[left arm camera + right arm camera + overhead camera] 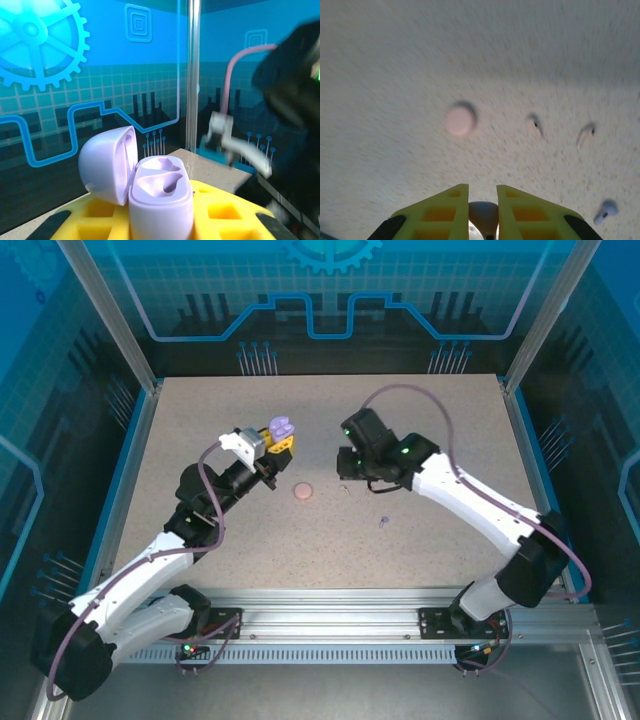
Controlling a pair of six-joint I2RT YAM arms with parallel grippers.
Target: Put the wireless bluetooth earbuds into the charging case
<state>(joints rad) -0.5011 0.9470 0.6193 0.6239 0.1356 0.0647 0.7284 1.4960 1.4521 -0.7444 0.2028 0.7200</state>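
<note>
Gripping the open purple charging case (161,200) between its yellow fingers, the left gripper (276,443) holds it above the table (450,430), lid (107,165) tipped back, both sockets empty. The right gripper (483,192) hangs over the table, fingers close together about a small rounded grey thing; whether that is a bud I cannot tell. Two pale pink earbuds (535,122) and one purple earbud (605,210) lie near the round pink case (460,120)
</note>
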